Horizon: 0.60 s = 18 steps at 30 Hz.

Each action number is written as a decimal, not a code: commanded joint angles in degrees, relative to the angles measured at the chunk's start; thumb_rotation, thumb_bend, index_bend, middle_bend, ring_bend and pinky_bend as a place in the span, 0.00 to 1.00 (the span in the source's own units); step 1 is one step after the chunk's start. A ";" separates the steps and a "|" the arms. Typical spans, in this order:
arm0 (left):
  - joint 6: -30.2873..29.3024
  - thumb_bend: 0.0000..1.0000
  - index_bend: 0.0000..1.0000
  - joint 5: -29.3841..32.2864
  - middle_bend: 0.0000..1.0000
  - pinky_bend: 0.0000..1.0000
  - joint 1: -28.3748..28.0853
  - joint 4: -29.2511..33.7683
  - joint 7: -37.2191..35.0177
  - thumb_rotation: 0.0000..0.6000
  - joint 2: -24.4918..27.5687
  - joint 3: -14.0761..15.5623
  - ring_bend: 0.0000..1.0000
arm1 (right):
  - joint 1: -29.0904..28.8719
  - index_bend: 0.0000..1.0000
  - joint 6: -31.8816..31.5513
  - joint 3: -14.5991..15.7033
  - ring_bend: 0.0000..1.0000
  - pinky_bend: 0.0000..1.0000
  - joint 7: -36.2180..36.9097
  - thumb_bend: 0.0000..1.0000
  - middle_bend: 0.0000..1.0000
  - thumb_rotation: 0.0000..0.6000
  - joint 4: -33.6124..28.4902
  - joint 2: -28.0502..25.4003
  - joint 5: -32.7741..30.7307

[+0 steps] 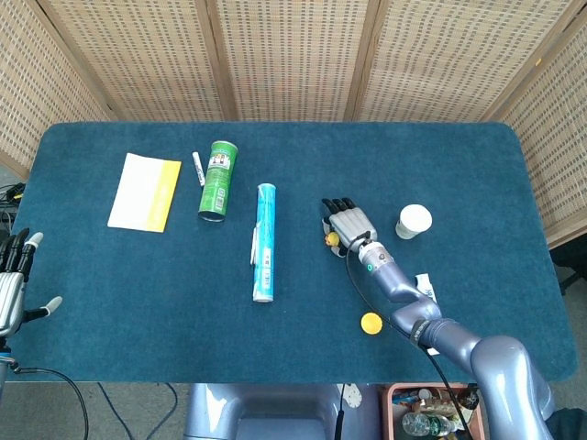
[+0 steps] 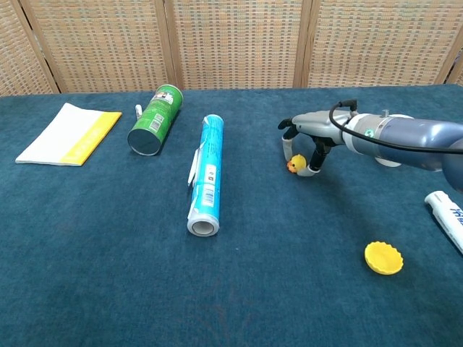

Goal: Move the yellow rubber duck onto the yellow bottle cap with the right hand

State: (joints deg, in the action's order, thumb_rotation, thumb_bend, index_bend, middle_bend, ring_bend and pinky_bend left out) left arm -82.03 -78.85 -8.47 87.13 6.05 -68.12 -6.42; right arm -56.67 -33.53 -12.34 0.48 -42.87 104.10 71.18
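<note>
- While the yellow bottle cap (image 2: pixel 383 257) lies alone near the front edge at about five o'clock on the blue table (image 2: pixel 289 303), nothing rests on it
- The left hand (image 1: pixel 11 284) sits off the table's edge at nine o'clock, fingers spread, holding nothing
- A white tube (image 2: pixel 450 217) lies at four o'clock by the right edge
- A light-blue cylinder (image 2: pixel 205 176) lies near the centre
- At two o'clock the right hand (image 2: pixel 307 141) arches over the yellow rubber duck (image 2: pixel 294 165), fingers curled down on either side; whether they grip it I cannot tell
- A white cup (image 1: pixel 413 221) stands just beyond
- Further off at eleven o'clock lie a green can (image 2: pixel 153 120) and a white-and-yellow pad (image 2: pixel 69 134)
</note>
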 commanded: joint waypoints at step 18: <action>-0.35 0.00 0.00 -2.72 0.00 0.00 0.05 0.64 -0.37 1.00 0.27 1.62 0.00 | 12.74 0.51 -19.61 9.95 0.00 0.00 -8.60 0.34 0.00 1.00 -47.13 -30.00 14.29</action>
State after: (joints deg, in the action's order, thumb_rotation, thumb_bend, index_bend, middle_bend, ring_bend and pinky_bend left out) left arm -82.31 -81.46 -8.43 87.70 5.62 -67.84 -4.87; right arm -48.13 -48.37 -6.66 -4.51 -82.09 80.95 80.83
